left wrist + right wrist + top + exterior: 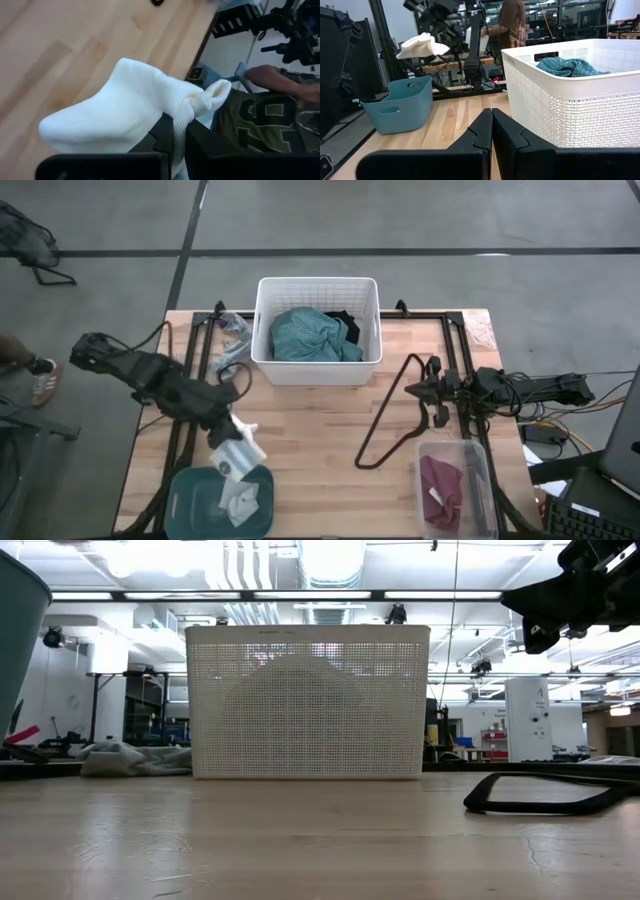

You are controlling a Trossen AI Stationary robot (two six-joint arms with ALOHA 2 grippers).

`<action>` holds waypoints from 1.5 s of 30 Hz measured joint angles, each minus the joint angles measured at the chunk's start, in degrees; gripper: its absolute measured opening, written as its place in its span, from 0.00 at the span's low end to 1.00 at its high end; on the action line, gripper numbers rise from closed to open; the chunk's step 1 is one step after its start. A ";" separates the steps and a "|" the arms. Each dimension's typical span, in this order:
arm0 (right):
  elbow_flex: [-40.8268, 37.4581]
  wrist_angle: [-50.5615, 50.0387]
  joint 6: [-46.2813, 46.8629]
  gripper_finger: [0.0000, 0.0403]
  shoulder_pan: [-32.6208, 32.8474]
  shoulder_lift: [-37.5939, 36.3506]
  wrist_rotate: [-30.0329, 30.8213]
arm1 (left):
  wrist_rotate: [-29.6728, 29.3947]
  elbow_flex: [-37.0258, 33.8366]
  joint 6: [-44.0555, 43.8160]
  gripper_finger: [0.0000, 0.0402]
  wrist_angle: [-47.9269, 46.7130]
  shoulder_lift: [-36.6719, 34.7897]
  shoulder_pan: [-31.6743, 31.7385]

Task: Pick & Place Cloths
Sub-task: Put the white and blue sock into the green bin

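My left gripper (238,448) is shut on a white rag (125,112) and holds it over the far rim of the teal bin (195,505). In the right wrist view the rag (422,46) hangs in the air above that bin (400,102). Another white rag (240,502) lies inside the bin. A teal cloth (305,335) and a black garment (345,325) lie in the white basket (317,375). A maroon cloth (440,490) lies in the clear bin (478,480). My right gripper (491,127) is shut, empty, and waits right of the basket. My left gripper pinches the white rag between its two fingers at a bunched fold (186,107). How many layers it has I cannot tell. The rest of the rag bulges out over the fingers (165,132). It is lifted clear of the table, above the teal bin.
A thin black wire hanger (390,415) lies on the table between the basket and the clear bin, close to my right gripper (415,390). Small rags (232,330) lie at the basket's left side near the far edge. A person (270,110) stands left of the table.
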 joint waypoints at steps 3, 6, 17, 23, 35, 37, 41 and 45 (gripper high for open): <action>0.00 0.00 0.00 0.02 0.01 0.00 -0.01 | -2.57 0.29 -4.03 0.06 -0.07 0.20 -4.33; 0.00 0.00 0.01 0.02 0.00 0.00 -0.02 | -4.22 -0.67 -7.60 0.06 -0.15 1.21 -8.22; 0.00 0.00 0.01 0.02 0.00 0.00 -0.02 | -5.83 -3.15 -17.35 0.06 1.43 9.18 -18.35; 0.00 0.00 0.01 0.02 0.01 0.00 -0.02 | -5.21 -6.39 -19.64 0.06 5.98 12.65 -20.07; 0.00 0.00 0.01 0.02 0.02 0.01 -0.02 | -0.42 -13.81 -28.17 0.19 7.83 14.51 -20.30; 0.00 0.00 0.01 0.02 0.02 0.02 -0.02 | -0.41 -14.33 -28.81 0.21 7.86 14.17 -20.30; 0.00 0.00 0.01 0.02 0.02 0.02 -0.02 | -1.19 -14.70 -29.15 0.27 7.93 13.53 -20.25; 0.00 0.00 0.00 0.02 0.02 0.00 -0.02 | -2.49 -14.70 -29.99 0.33 8.47 12.95 -20.23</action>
